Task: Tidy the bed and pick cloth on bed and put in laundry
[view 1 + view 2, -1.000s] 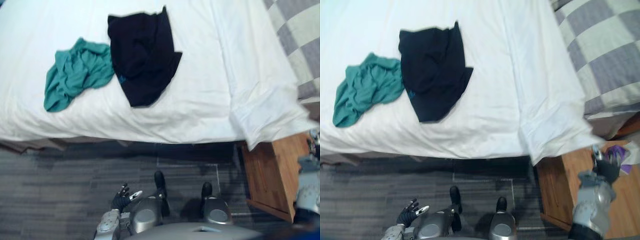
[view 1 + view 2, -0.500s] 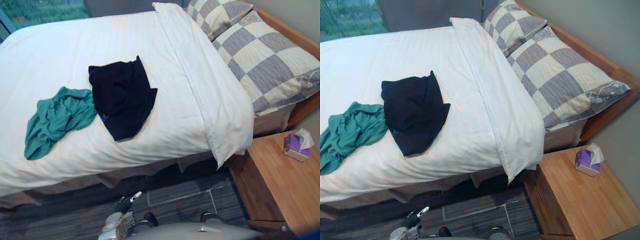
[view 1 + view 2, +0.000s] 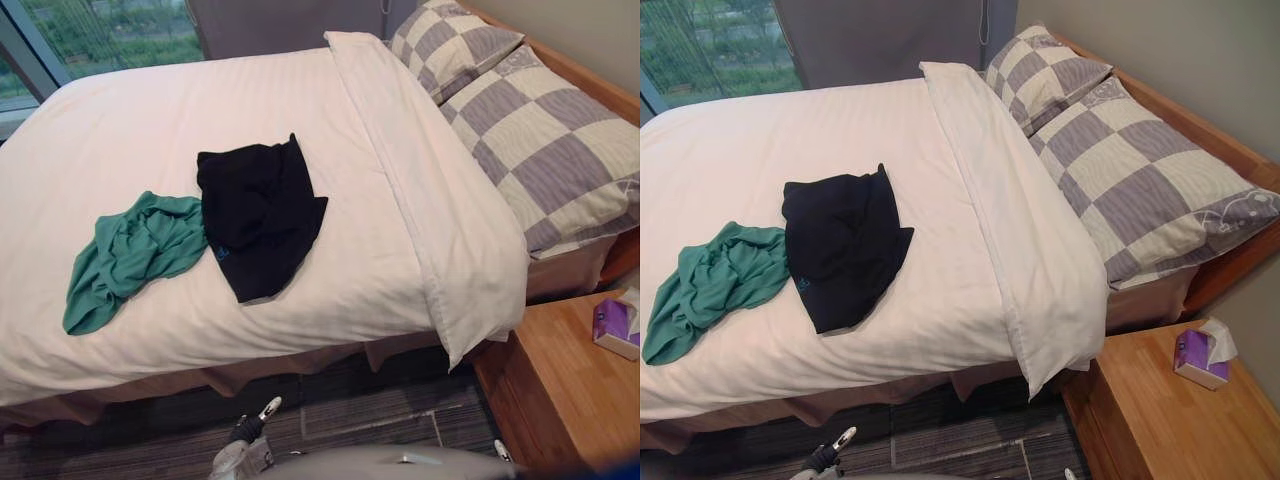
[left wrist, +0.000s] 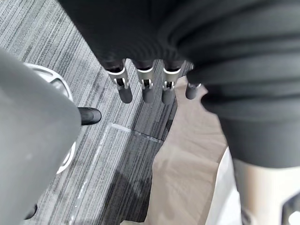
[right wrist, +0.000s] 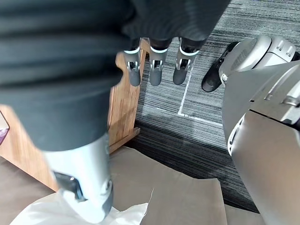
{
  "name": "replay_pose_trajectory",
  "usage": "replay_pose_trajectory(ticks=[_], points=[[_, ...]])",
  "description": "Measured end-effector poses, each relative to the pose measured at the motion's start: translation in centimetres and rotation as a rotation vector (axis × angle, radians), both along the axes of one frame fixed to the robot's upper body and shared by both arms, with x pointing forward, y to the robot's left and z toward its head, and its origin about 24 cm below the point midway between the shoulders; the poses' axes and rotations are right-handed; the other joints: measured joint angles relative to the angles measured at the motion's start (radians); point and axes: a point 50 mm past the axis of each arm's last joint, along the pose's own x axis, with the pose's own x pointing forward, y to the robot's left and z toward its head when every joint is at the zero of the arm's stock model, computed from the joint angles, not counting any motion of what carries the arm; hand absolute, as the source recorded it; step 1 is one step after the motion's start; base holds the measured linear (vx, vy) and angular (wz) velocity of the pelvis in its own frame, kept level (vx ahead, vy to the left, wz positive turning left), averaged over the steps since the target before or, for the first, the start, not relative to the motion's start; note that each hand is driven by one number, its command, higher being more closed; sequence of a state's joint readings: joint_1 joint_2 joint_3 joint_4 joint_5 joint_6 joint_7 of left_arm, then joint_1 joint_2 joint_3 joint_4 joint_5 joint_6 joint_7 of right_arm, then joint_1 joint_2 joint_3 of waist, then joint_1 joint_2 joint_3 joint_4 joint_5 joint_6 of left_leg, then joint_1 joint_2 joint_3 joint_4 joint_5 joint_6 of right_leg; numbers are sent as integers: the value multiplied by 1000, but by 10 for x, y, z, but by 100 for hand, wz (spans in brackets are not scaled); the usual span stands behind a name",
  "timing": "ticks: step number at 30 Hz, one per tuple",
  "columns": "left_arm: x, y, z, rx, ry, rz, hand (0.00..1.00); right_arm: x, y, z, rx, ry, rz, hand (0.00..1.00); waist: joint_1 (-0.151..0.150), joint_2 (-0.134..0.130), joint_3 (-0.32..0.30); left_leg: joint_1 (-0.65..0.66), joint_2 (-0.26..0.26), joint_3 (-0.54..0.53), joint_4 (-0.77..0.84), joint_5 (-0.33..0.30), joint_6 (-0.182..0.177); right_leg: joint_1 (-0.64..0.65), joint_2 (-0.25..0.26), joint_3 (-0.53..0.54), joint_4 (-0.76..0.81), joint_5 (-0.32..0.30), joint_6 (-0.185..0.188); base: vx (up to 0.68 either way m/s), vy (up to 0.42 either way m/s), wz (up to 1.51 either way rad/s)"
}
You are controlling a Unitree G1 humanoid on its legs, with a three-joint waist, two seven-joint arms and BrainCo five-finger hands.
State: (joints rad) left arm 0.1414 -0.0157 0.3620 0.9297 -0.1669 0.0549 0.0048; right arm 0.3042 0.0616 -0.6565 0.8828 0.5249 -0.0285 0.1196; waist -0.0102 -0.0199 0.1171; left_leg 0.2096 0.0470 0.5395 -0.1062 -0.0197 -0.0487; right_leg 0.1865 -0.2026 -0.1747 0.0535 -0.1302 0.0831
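A crumpled green cloth (image 3: 130,255) lies on the white bed (image 3: 350,280) near its left side. A black cloth (image 3: 260,215) lies spread right beside it, their edges touching. My left hand (image 3: 250,440) hangs low over the floor in front of the bed, well short of both cloths. In the left wrist view its fingers (image 4: 144,88) are straight and hold nothing. In the right wrist view my right hand (image 5: 154,70) also hangs with straight, empty fingers over the carpet beside the wooden nightstand (image 5: 123,108).
Two grey-checked pillows (image 3: 540,150) lie at the bed's head on the right. A wooden nightstand (image 3: 1170,420) with a purple tissue box (image 3: 1200,358) stands at the lower right. A beige bed skirt (image 4: 192,159) hangs to the grey striped carpet (image 3: 380,415). A window (image 3: 710,50) is behind the bed.
The whole picture has shifted: the camera has tipped up, bringing in the pillows and window. The cloths have not moved on the bed. The right arm has dropped out of the eye views.
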Motion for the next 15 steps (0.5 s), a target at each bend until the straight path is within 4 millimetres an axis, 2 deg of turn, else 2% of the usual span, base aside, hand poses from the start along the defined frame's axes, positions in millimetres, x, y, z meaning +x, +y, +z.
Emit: replay_pose_trajectory(ticks=[6, 7, 8, 11, 13, 14, 15], points=[[-1, -1, 0, -5, -17, 34, 0, 4, 0, 1, -40, -5, 4, 0, 0, 11, 7, 7, 6, -4, 0, 0, -1, -2, 5, 0, 24, -2, -3, -6, -6, 0], [-2, -1, 0, -13, -21, 55, 0, 14, -1, 2, -68, -24, 9, 100, 0, 12, 8, 10, 7, -4, 0, 0, -1, -2, 5, -1, 31, -2, -3, -42, -40, 0], [-3, -1, 0, -15, -21, 60, 0, 18, -2, 4, -83, -35, 11, 100, 0, 12, 8, 12, 7, -5, 0, 0, -1, -2, 5, -1, 35, -3, -3, -41, -30, 1], [-4, 1, 0, -21, -21, 72, 0, 57, -15, 26, -227, -175, 51, 100, -2, 10, 8, 16, 4, -22, 0, 2, 1, -2, -8, -12, 68, -24, 0, -49, -36, 16], [-4, 1, 1, -24, -13, 45, 0, 94, -32, 59, -382, -332, 76, 100, 1, 4, 10, 10, 1, -44, -1, 2, 1, 1, -14, -39, 79, -30, -1, -58, -41, 31], [-4, 2, 1, -24, -10, 34, 0, 101, -36, 68, -422, -362, 99, 100, 1, 3, 9, 7, -2, -51, -1, 2, 0, 0, -17, -43, 82, -35, 3, -49, -21, 34], [-4, 4, 2, -17, -4, 1, 0, 121, -45, 87, -497, -436, 133, 100, 0, -5, 7, -4, -12, -65, -1, 5, 2, -1, -28, -55, 86, -52, 9, -33, -23, 37]])
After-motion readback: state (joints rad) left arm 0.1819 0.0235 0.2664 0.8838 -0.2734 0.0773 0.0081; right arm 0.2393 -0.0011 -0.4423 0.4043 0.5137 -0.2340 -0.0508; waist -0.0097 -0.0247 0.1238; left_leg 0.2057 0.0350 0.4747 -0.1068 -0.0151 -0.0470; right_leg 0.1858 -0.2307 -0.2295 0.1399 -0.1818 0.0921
